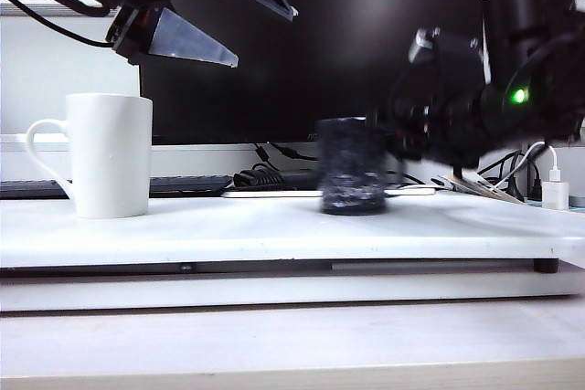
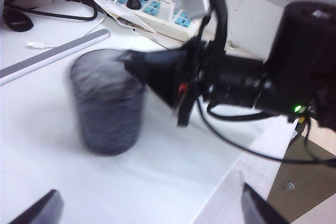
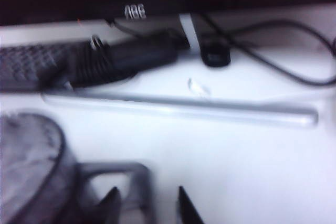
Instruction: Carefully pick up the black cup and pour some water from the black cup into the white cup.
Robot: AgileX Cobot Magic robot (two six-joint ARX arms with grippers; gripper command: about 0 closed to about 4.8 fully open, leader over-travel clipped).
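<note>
The black cup (image 1: 351, 166) stands on the white board (image 1: 274, 239) near its middle, blurred in all views. My right gripper (image 3: 149, 205) is low beside it, jaws parted around the cup's handle (image 3: 137, 179), one fingertip inside the loop and a gap on the other side. In the exterior view this gripper (image 1: 395, 134) is at the cup's right side. The white cup (image 1: 110, 154) stands upright at the left, handle to the left. My left gripper (image 1: 183, 34) hangs high above it, open and empty; its fingertips (image 2: 37, 211) frame the black cup (image 2: 107, 103). No water shows.
A dark monitor (image 1: 366, 34) fills the back. A keyboard (image 1: 183, 185), cables and a silver bar (image 3: 178, 111) lie behind the cups. A power strip (image 2: 152, 11) with a white charger (image 1: 554, 194) sits at the back right. The board's right edge (image 2: 231, 182) drops off.
</note>
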